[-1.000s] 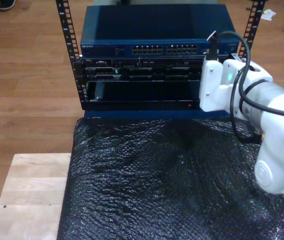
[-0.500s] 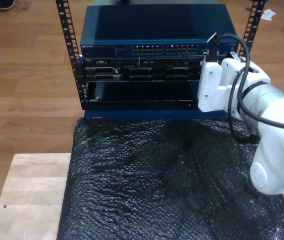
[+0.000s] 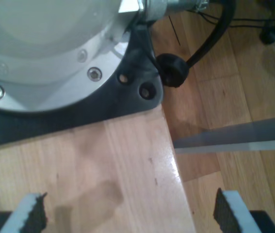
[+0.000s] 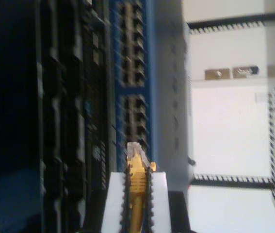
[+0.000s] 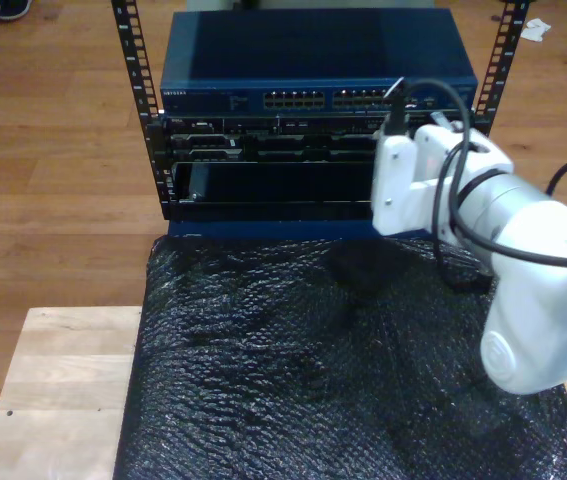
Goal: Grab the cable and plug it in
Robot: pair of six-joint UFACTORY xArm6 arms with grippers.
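The white second arm (image 5: 523,250) reaches in from the exterior view's right, its forearm angled toward the front of the blue rack-mounted network switch (image 5: 313,70). Its white wrist housing (image 5: 403,185) stands upright directly in front of the switch's port face, below the row of ports (image 5: 328,99). A thick black robot cable (image 5: 448,130) loops over the wrist.

In the second wrist view, my second gripper (image 4: 137,191) is closed around the thin yellow-orange network cable (image 4: 137,194). The cable is pinched between the two white, black-padded fingers (image 4: 115,199). Its small clear plastic plug (image 4: 134,149) projects past the fingertips, just short of the switch's port rows (image 4: 132,97); whether plug and switch touch cannot be told.

My first gripper (image 3: 130,211) points down over a light wooden board (image 3: 88,174), near the board's edge, with wood flooring (image 3: 224,102) beyond. Its serrated black pads (image 3: 223,209) stand spread wide with nothing between them.

White lettering at the switch's front corner is too blurred to read.
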